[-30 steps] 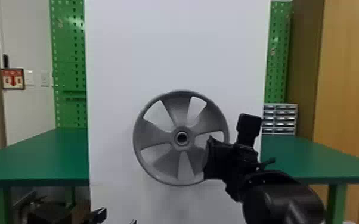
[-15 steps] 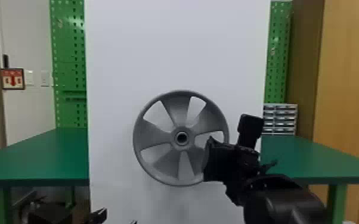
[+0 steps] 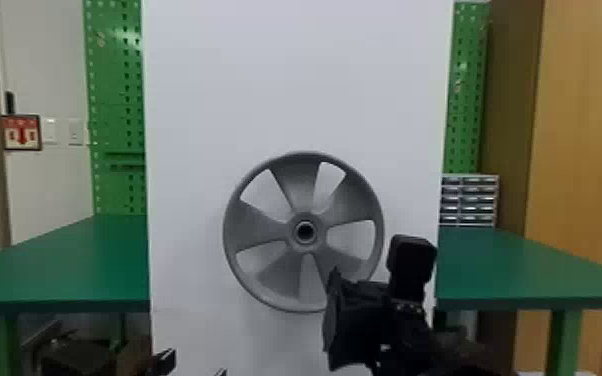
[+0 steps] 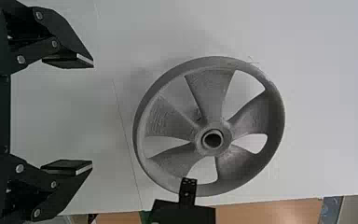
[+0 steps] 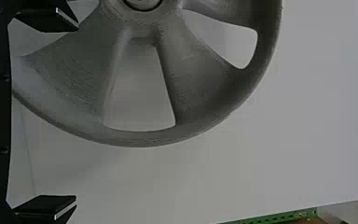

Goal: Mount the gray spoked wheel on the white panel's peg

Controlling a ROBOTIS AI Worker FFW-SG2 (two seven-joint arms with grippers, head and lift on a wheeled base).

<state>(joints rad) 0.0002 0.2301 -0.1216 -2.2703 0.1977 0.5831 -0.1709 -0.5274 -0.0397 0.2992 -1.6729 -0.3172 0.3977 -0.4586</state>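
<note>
Wheel (image 3: 255, 230) of dull gray, round and five-spoked, upright against the flat white upright panel (image 3: 295, 75), about midway between the panel's left and right edges. Its broad spokes flare from a round gray hub (image 3: 292, 232) to a deep, smooth-edged rim; fine streaks mark their faces, and pale panel shows through the five openings. The hub's bore looks dark; I cannot tell whether a peg is in it.

The black two-fingered right gripper (image 3: 352, 325) is by the wheel's lower right rim, its fingers wide apart and gripping nothing; whether it touches the wheel I cannot tell. The black two-fingered left gripper (image 3: 195, 367), low beside the wheel's lower left, is partly open and empty.
</note>
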